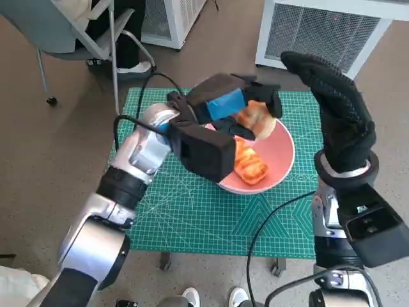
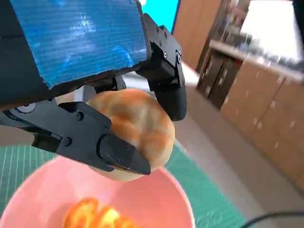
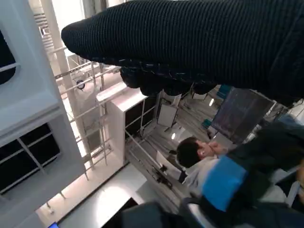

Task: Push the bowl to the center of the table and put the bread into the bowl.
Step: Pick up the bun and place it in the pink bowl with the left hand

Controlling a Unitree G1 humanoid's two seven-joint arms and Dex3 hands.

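Bowl placement looks done: it sits mid-frame on the worktop. Left robot hand grips a bread roll above it; release remains. Right robot hand hovers empty, fingers extended.

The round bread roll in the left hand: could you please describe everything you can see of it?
The round bread roll is a pale golden bun with browner patches on its crust, smooth and whole as far as it shows. The left hand grips it between black fingers pressed on opposite sides. It is held above the pink bowl, over the bowl's far side in the head view, and seems not to touch it. Another orange-brown piece of bread already lies inside the bowl below it.
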